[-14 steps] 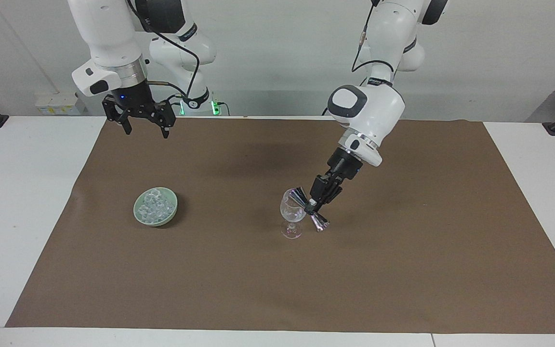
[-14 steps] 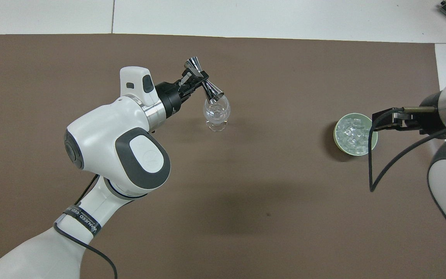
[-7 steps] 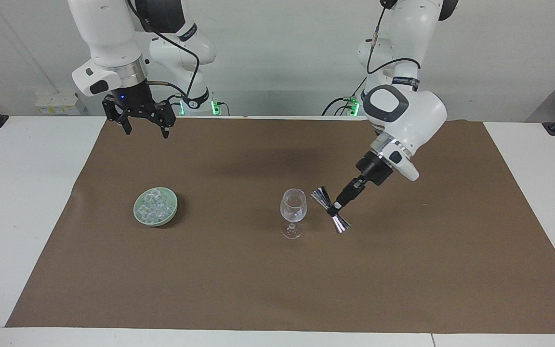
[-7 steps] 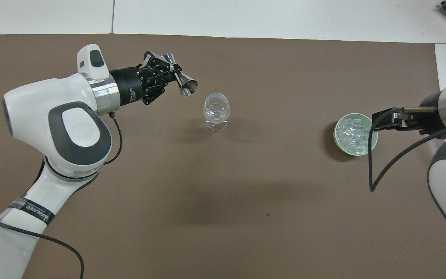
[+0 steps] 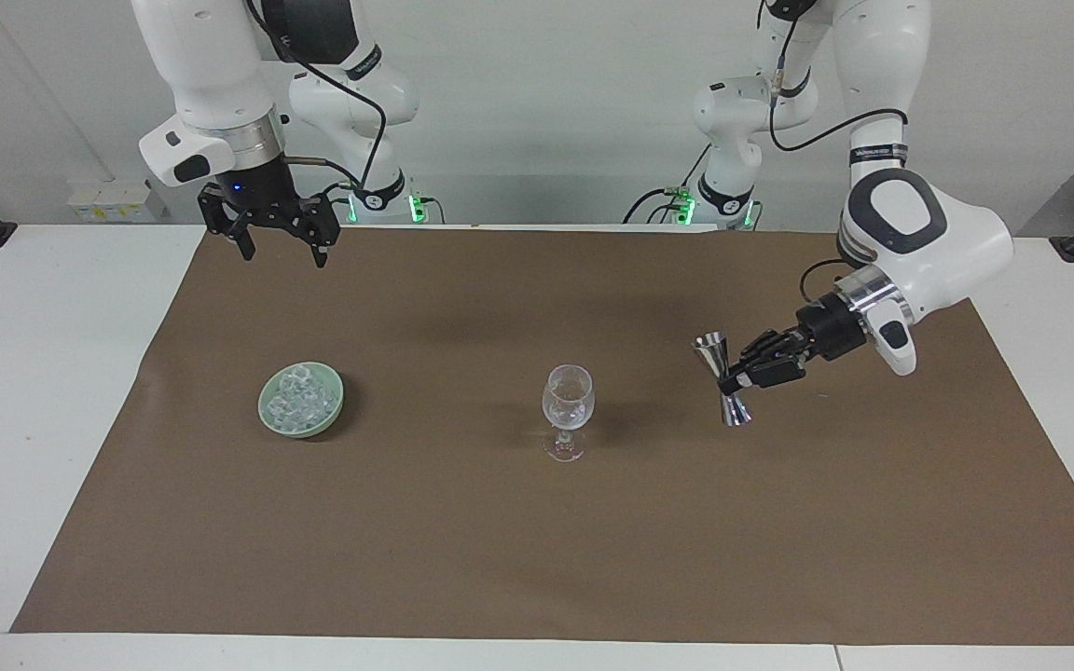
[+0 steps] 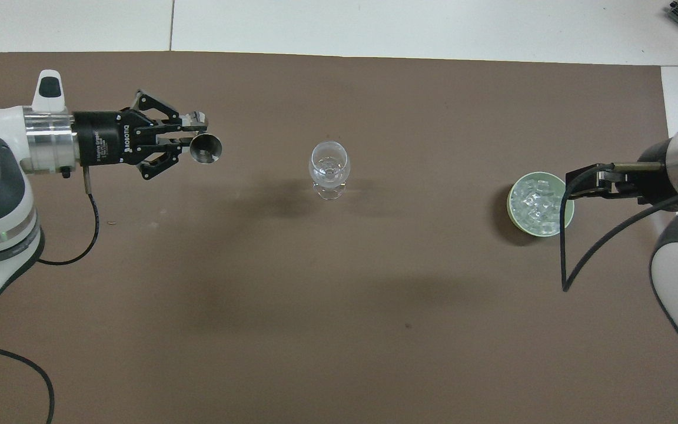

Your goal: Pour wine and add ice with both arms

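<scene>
My left gripper (image 5: 740, 380) (image 6: 189, 139) is closed around the waist of a steel jigger (image 5: 724, 379) (image 6: 203, 147), which stands upright in the grip. The jigger's foot is well above the brown mat (image 5: 537, 522) (image 6: 339, 330). It is toward my left arm's end of the worktop (image 5: 43, 391), well apart from the wine glass (image 5: 567, 411) (image 6: 329, 172). The glass stands upright near the middle of the mat. Toward my right arm's end sits a pale green bowl (image 5: 268, 413) (image 6: 514, 217) with the ice (image 5: 299, 399) (image 6: 536, 203) heaped inside it. My right gripper (image 5: 280, 246) (image 6: 589, 182) waits high over the mat beside the bowl, fingers spread wide and holding nothing. From overhead its tips overlap the bowl's rim, yet the facing view shows it raised well clear of the bowl.
</scene>
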`<state>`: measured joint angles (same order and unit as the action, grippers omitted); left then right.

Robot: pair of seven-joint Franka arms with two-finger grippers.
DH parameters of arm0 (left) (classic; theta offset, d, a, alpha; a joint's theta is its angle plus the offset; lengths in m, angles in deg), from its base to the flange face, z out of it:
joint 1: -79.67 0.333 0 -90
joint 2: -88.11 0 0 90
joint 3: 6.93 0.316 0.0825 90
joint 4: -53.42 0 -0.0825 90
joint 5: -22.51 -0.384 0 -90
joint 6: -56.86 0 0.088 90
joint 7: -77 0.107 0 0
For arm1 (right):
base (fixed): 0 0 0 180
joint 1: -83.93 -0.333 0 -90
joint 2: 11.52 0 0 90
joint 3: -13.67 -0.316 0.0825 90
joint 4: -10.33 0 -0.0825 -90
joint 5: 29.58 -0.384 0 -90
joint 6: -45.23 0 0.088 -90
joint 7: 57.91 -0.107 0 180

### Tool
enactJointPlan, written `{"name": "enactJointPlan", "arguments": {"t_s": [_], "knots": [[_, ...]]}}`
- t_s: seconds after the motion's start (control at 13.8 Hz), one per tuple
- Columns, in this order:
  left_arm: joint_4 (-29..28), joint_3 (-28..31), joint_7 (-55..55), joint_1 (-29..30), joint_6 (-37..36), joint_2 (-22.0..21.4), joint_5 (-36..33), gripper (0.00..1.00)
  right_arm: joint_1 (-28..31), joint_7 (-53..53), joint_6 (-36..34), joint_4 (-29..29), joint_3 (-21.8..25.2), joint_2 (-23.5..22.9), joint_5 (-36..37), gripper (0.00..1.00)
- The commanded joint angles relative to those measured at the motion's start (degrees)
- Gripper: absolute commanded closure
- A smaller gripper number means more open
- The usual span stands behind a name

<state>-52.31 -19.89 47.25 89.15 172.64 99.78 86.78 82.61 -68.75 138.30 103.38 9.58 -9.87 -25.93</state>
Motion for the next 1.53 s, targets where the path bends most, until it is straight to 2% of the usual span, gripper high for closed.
{"name": "enactJointPlan", "arguments": {"t_s": [0.0, 0.44, 0.87, 1.16, 1.45], "knots": [[-1.49, -0.49, -2.77, 5.27, -7.21, 0.55, 0.51, 1.0, -0.01, 1.09, 0.36, 1.52, 0.3, 1.34, -0.75, 0.0], [-2.02, -0.4, -4.26, 14.94, -20.4, 5.38, 0.42, 1.0, -0.01, 1.09, 0.36, 1.52, 0.3, 1.34, -0.75, 0.0], [-1.32, 0.04, -9.44, 23.2, -29.72, 9.86, -0.19, 1.0, -0.01, 1.09, 0.36, 1.52, 0.3, 1.34, -0.75, 0.0], [-0.96, 0.3, -12.6, 26.81, -31.32, 13.73, -1.51, 1.0, -0.01, 1.09, 0.36, 1.52, 0.3, 1.34, -0.75, 0.0], [0.08, 1.18, -13.05, 27.35, -31.23, 16.19, -3.08, 1.0, -0.01, 1.09, 0.36, 1.52, 0.3, 1.34, -0.75, 0.0]]}}
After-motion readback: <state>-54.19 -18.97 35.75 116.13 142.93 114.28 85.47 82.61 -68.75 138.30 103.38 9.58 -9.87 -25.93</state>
